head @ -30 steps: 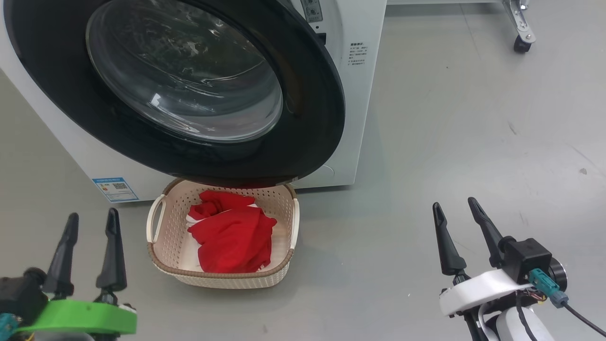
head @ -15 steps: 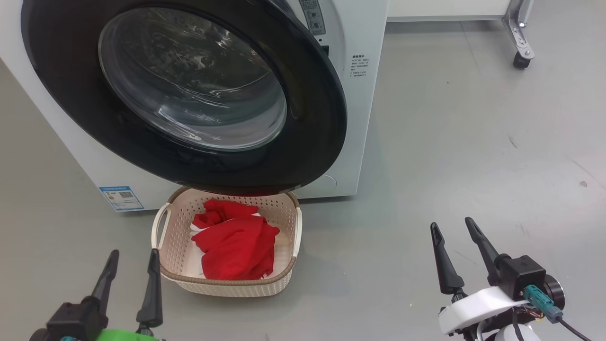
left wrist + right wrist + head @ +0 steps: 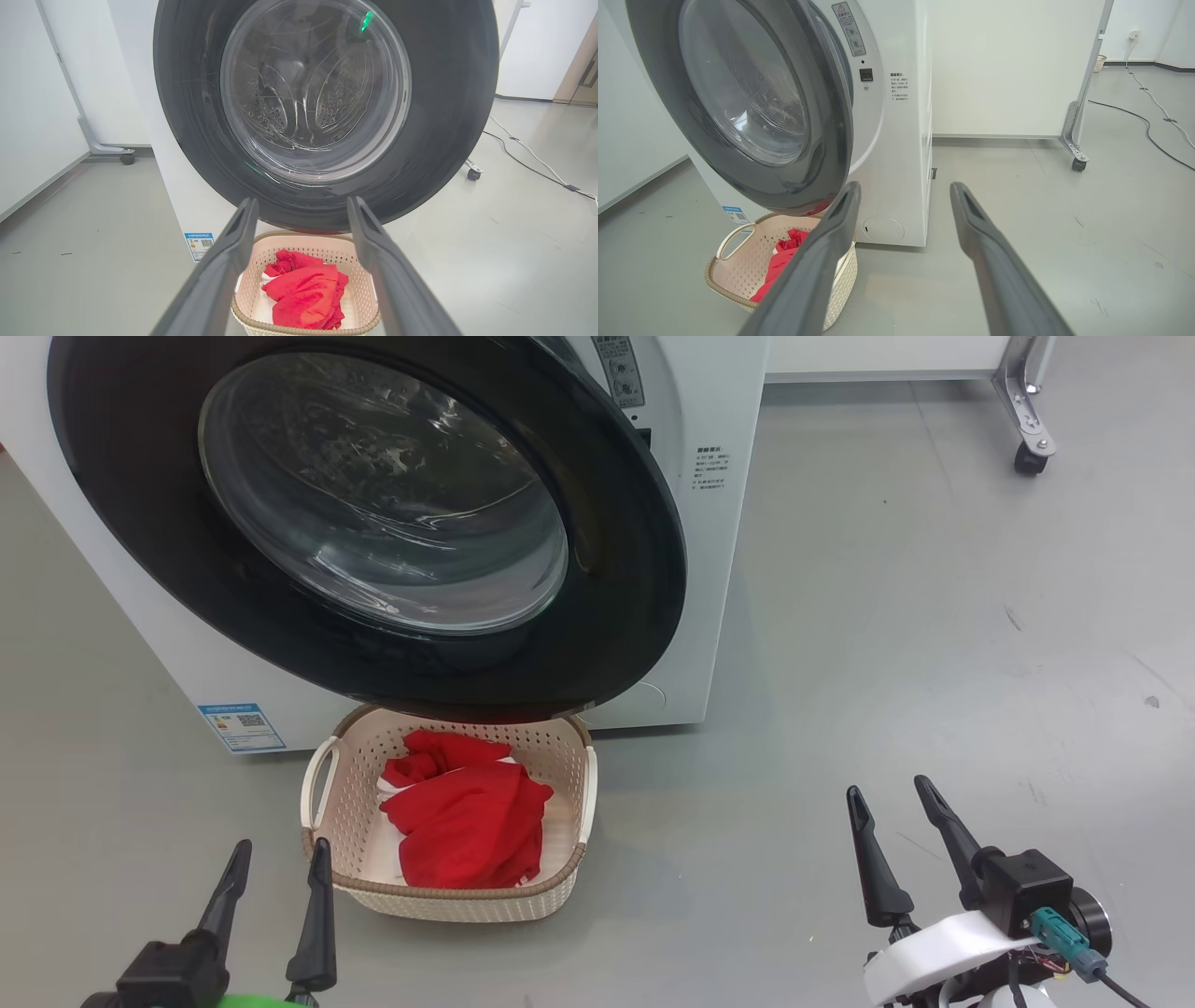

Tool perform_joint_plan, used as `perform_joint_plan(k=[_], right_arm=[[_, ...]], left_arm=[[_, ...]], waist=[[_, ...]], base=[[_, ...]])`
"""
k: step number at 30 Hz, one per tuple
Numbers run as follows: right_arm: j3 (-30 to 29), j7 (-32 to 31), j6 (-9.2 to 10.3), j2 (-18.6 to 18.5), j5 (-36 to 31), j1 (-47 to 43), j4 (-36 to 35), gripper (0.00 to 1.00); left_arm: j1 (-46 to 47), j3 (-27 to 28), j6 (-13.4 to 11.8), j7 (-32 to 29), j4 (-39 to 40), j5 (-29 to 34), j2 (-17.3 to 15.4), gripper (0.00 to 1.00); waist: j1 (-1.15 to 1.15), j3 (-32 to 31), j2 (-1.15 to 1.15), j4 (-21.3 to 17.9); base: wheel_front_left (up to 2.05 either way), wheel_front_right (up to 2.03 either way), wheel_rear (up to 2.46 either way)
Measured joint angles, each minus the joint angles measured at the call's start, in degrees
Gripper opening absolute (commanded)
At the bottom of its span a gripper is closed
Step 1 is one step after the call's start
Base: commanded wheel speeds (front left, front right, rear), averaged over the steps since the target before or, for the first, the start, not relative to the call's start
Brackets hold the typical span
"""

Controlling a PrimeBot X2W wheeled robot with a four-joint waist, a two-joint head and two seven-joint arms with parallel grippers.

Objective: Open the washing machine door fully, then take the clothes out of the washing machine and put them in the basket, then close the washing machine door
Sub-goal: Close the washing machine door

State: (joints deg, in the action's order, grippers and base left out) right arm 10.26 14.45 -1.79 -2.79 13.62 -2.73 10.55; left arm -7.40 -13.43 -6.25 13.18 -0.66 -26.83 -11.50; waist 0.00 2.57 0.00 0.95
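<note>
The washing machine door (image 3: 635,569), glossy black rim around a bulging glass bowl, stands ajar, swung partly out from the white washing machine (image 3: 709,569); it is not latched. Below it on the floor stands the cream basket (image 3: 448,887) with the red clothes (image 3: 467,821) heaped inside. My left gripper (image 3: 283,847) is open, low and just left of the basket's near corner, holding nothing. My right gripper (image 3: 887,787) is open over bare floor, well right of the basket. The left wrist view shows the door (image 3: 448,116), the basket (image 3: 359,280) and the clothes (image 3: 303,294).
A blue label (image 3: 241,726) sits low on the washer front. A caster of a metal frame leg (image 3: 1030,457) stands at the back right, and a cable (image 3: 1148,126) runs across the floor beyond it. Grey floor stretches to the right of the washer.
The head camera has shifted slightly. Both grippers have dropped lower in the view, still open; the left one has also moved right, toward the basket's near left corner. Door, basket and clothes are unchanged.
</note>
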Motion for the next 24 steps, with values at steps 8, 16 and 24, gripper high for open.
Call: perform_joint_plan(k=[8, 16, 24], right_arm=[[0.0, 0.0, 0.21, 0.0, 0.0, 0.0, -0.1, 1.0], [0.1, 0.0, 0.16, 0.1, 0.0, 0.0, 0.0, 0.0], [0.5, 0.0, -0.67, 0.1, 0.0, 0.0, 0.1, 0.0]], left_arm=[[0.0, 0.1, 0.0, 0.0, -0.2, 0.5, 1.2, 1.0], [0.0, 0.2, -0.1, 0.0, -0.3, 1.6, 1.5, 1.0], [0.0, 0.0, -0.1, 0.0, -0.5, 3.3, 1.7, 1.0]], waist=[[0.0, 0.0, 0.0, 0.0], [0.0, 0.1, 0.0, 0.2], [0.0, 0.2, 0.0, 0.9]], base=[[0.0, 0.0, 0.0], [0.0, 0.0, 0.0], [0.0, 0.0, 0.0]])
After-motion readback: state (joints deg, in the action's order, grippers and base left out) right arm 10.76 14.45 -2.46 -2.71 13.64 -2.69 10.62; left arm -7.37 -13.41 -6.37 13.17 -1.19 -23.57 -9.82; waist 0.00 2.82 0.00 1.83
